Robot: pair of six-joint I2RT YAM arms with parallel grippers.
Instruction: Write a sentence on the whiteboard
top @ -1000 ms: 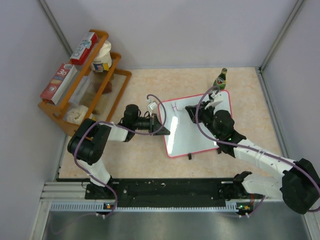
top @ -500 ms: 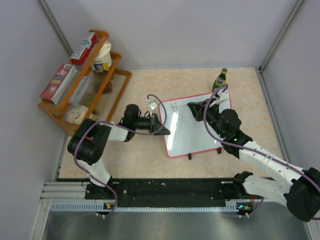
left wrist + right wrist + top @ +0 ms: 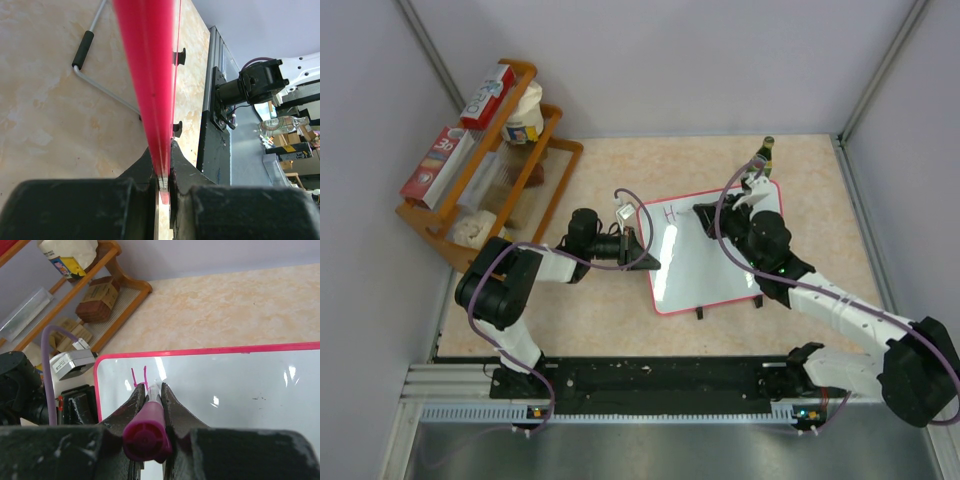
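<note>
Right wrist | right end effector point(image 3: 152, 388) grips pink marker point(image 3: 146, 435), tip by sentence point(image 3: 139, 376), only "H" | left end effector point(image 3: 162, 155) clamps whiteboard point(image 3: 225, 385) rim

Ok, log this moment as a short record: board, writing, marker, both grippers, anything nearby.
whiteboard: pink rim, most of the surface bare
writing: a single pink H near one corner
marker: pink-purple, tip down beside the H; contact cannot be told
left gripper: shut on the whiteboard's rim
right gripper: shut on the marker
nearby: green bottle beyond the far corner
</note>
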